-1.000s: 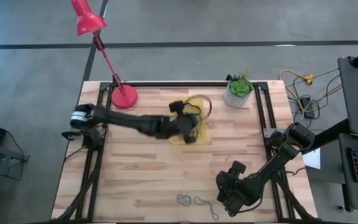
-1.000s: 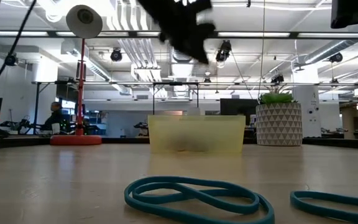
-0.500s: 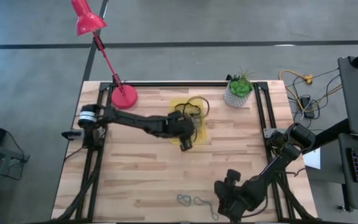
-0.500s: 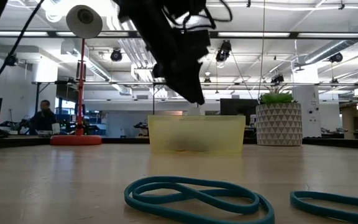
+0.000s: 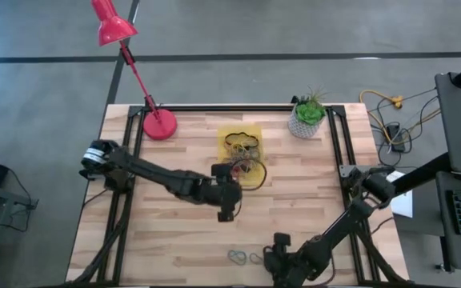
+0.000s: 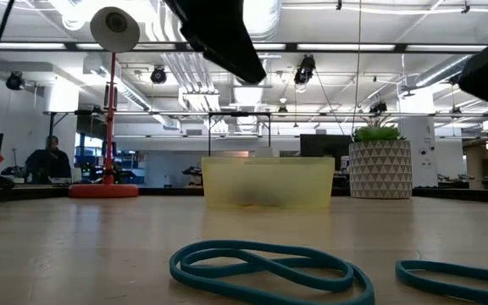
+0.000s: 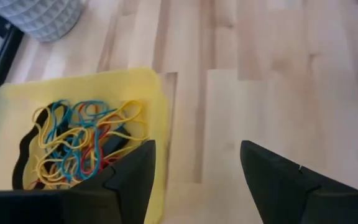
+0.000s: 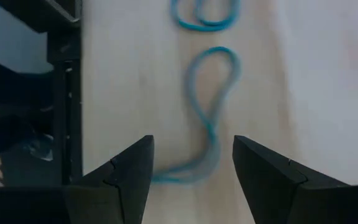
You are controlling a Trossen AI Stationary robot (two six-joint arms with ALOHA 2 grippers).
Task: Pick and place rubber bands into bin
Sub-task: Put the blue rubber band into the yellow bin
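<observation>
Across the wooden desk (image 5: 174,232) we see most rubber bands (image 7: 82,140) already binned in the bin (image 5: 229,138), while two teal bands (image 8: 207,112) wait under the right gripper (image 8: 191,165), jaws open and empty like the left gripper's (image 7: 194,165).

Table (image 5: 174,240) – pale matt wood planks; bin (image 7: 157,124) – translucent yellow plastic; rubber bands (image 8: 207,118) – smooth teal elastic; pot (image 6: 379,169) – white, grey triangle pattern.

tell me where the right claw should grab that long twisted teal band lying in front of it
Probably at the narrow waist of the teal rubber band, where its two strands nearly meet below the upper loop. It lies flat on the table, so come straight down from above. The right claw is already open with the band between its fingers, so closing across that pinch should catch both strands.
</observation>
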